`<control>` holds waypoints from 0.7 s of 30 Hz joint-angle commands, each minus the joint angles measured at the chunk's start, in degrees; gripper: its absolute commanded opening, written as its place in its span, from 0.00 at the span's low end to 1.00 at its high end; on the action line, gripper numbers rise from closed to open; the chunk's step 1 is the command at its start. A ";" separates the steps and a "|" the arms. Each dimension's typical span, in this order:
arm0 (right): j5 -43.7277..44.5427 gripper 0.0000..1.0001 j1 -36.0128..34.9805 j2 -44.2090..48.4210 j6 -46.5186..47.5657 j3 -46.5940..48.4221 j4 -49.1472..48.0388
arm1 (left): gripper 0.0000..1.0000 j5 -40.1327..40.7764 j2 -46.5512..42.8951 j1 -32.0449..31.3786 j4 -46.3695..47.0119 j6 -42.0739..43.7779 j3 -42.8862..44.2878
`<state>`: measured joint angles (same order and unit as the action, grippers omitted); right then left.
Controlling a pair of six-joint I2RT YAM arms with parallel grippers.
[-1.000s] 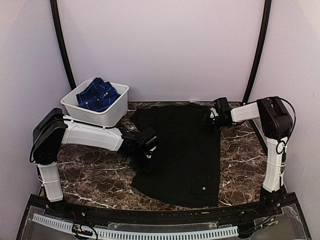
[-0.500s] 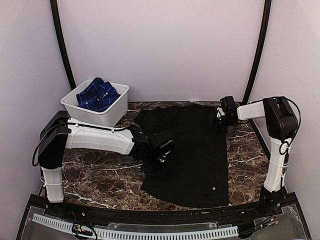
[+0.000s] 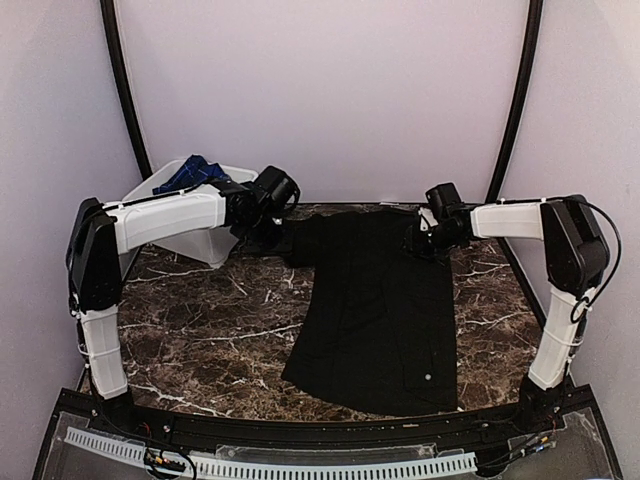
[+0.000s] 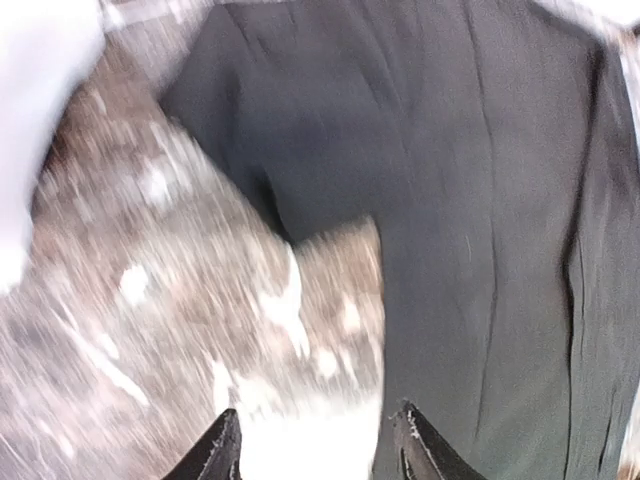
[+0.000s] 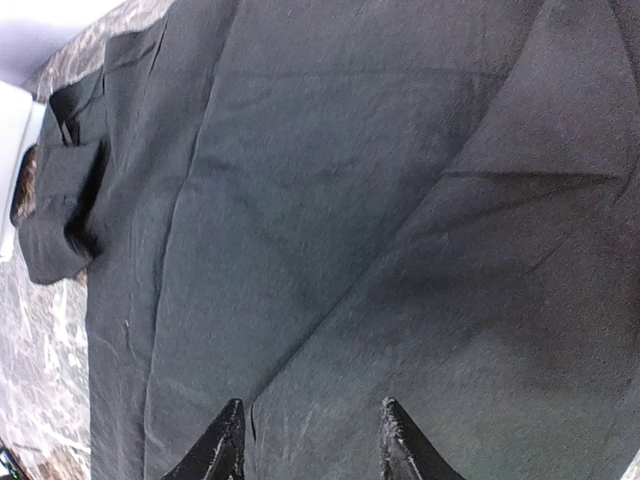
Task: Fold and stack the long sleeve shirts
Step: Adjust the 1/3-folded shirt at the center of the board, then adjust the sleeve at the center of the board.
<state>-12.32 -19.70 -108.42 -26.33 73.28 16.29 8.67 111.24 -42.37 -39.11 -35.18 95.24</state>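
A black long sleeve shirt lies flat on the marble table, collar end toward the back. In the left wrist view the black shirt fills the right side, blurred. My left gripper hangs over the shirt's back left corner, beside the tub. This left gripper is open with only marble between its tips. My right gripper sits at the shirt's back right corner. In its own view the right gripper is open just above the black cloth. The blue checked shirt lies in the tub.
A white plastic tub stands at the back left, partly hidden by my left arm. It shows as a white blur in the left wrist view. Bare marble lies left of the shirt. Black frame posts rise at both back corners.
My left arm has swung from the shirt's left edge up to the back left corner by the tub. The shirt shifted right. Both grippers have opened wider.
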 commanded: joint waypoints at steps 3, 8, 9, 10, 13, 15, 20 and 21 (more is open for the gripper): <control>2.03 0.43 -2.01 2.85 0.45 1.83 2.57 | 0.53 5.04 9.59 4.42 2.35 7.60 14.62; 2.65 0.44 -3.02 4.22 0.31 2.07 3.58 | 0.55 3.35 17.57 8.06 3.36 7.79 21.48; 2.81 0.44 -3.22 4.61 0.31 2.09 3.88 | 0.56 3.35 19.16 8.34 3.17 7.76 23.26; 2.95 0.44 -3.42 4.93 0.35 2.05 4.00 | 0.57 3.23 19.88 8.77 2.99 7.80 24.89; 3.46 0.44 -3.99 5.85 0.31 1.75 4.27 | 0.58 1.18 23.04 9.41 3.58 7.89 26.73; 3.52 0.44 -4.27 6.14 0.24 1.50 4.28 | 0.59 0.91 25.02 9.61 3.71 7.84 28.03; 3.88 0.44 -4.96 7.02 -0.04 0.63 4.27 | 0.60 1.81 28.67 9.91 2.71 5.81 31.37; 4.04 0.44 -5.09 7.08 -0.12 0.51 4.23 | 0.60 1.22 29.21 10.04 2.94 5.42 31.48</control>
<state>-9.39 -23.97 -103.18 -26.22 73.91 20.67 10.57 139.72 -32.34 -35.70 -28.45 124.14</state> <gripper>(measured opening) 0.442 0.601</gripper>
